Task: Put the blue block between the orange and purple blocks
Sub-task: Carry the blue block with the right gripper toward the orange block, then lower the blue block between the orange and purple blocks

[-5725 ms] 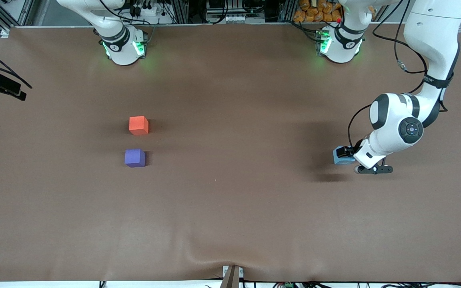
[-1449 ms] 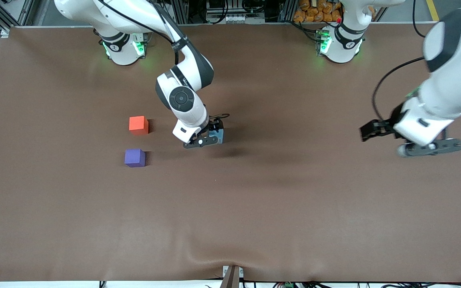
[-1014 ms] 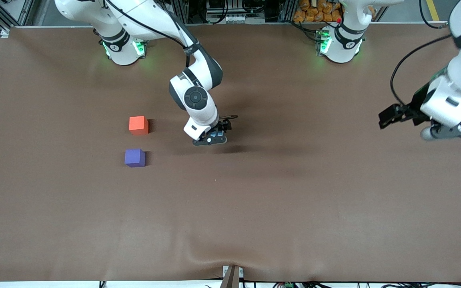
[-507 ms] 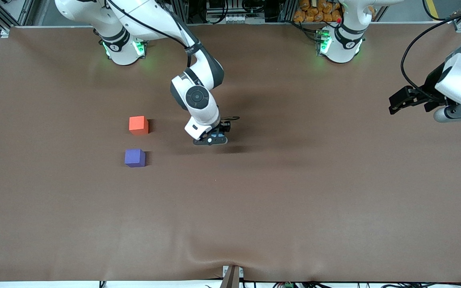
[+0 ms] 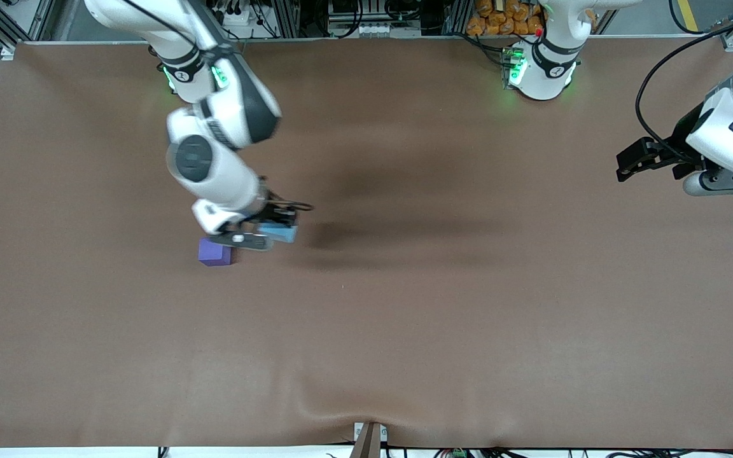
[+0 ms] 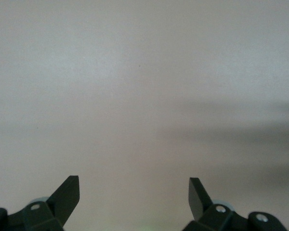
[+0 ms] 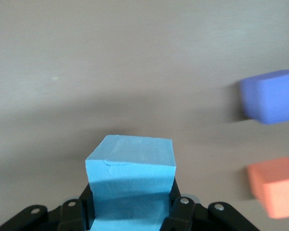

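Carrying the blue block [image 7: 130,166] clamped in my right gripper [image 5: 272,231]; next, lower it between the orange block [image 7: 274,185] and purple block [image 5: 214,253]; left gripper [image 6: 134,199] waits open

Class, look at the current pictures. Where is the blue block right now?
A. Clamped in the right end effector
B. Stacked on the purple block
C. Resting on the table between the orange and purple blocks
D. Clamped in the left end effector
A: the right end effector is shut on the blue block, while the left end effector is open with nothing in it.
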`<state>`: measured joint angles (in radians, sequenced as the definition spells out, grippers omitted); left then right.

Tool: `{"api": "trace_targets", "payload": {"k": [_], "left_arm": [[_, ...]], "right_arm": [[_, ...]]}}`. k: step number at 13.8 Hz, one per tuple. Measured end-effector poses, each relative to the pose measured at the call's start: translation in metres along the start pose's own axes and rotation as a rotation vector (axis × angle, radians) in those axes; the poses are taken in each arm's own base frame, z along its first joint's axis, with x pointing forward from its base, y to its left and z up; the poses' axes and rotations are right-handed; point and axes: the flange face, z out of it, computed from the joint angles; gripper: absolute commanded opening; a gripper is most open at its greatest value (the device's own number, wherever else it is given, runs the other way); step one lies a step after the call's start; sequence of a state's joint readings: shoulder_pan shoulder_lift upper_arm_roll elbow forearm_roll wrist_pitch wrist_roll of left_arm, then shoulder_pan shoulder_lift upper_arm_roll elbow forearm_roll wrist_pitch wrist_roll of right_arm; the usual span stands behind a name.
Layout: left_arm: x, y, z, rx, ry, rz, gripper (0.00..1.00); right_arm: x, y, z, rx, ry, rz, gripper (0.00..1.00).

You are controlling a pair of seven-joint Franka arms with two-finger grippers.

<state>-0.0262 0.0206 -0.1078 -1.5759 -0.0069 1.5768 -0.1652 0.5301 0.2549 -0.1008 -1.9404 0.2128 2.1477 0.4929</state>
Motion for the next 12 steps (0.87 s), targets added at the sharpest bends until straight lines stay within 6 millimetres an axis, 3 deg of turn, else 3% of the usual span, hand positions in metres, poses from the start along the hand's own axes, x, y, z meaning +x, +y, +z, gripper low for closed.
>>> {"api": "trace_targets", "payload": {"k": [2, 6, 12], "left_arm": [[0.000, -0.001, 0.000, 0.000, 0.000, 0.008, 1.00], [0.000, -0.003, 0.000, 0.000, 0.000, 0.006, 1.00], [0.001, -0.007, 0.000, 0.000, 0.000, -0.001, 1.00]], "right_arm": [[-0.007, 0.038, 0.011, -0.026, -0.031, -0.018, 0.30], [-0.017, 0.074, 0.033, -0.129, -0.043, -0.086, 0.30], [0.010, 0.164, 0.046, -0.117, -0.067, -0.199, 0.30]]}}
